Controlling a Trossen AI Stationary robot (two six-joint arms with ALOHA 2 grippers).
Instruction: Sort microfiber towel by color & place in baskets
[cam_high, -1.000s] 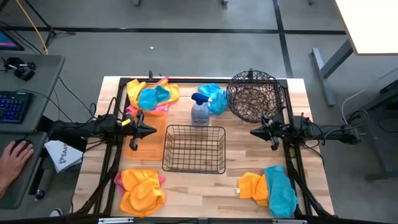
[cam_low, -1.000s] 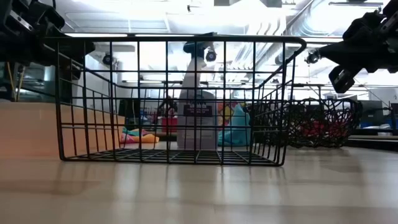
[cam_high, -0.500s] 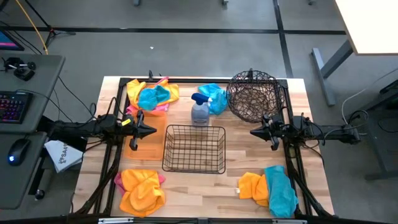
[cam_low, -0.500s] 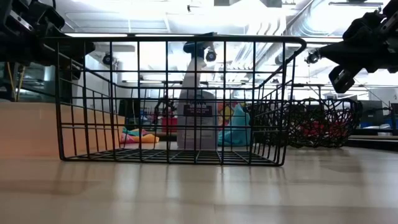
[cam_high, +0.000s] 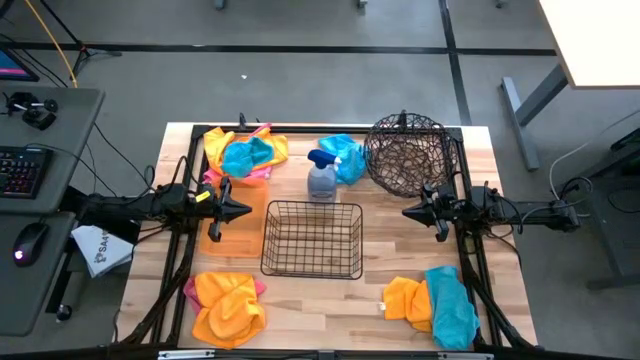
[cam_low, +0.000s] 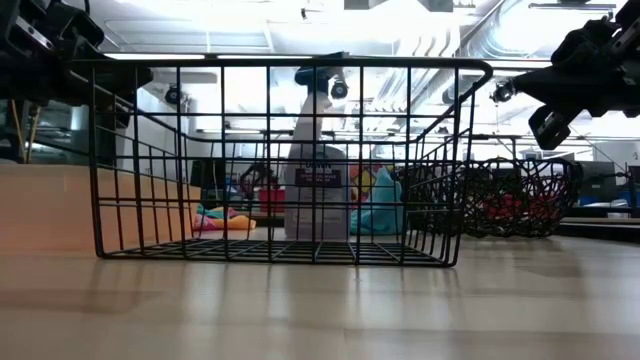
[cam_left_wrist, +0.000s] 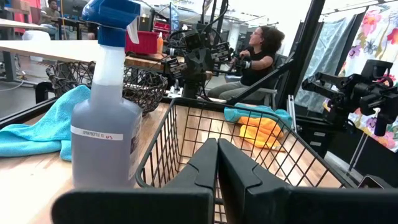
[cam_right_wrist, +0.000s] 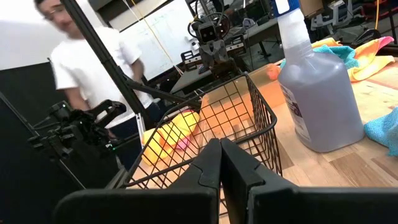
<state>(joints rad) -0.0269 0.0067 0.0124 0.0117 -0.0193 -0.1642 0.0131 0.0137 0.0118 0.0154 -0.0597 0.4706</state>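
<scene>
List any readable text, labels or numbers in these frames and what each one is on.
None can be read with confidence.
Spray bottle: white label strip with small handwritten marks, too small to read.
Same bottle in the low view: dark label, blurred.
White item beside the table's left edge: dark lettering, too small to read.

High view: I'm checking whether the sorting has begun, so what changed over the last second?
On the table, nothing. The left end effector and right end effector, both shut, flank the black wire basket exactly as before, and no towel moved. Only a person's hand left the desk beside the table.
</scene>
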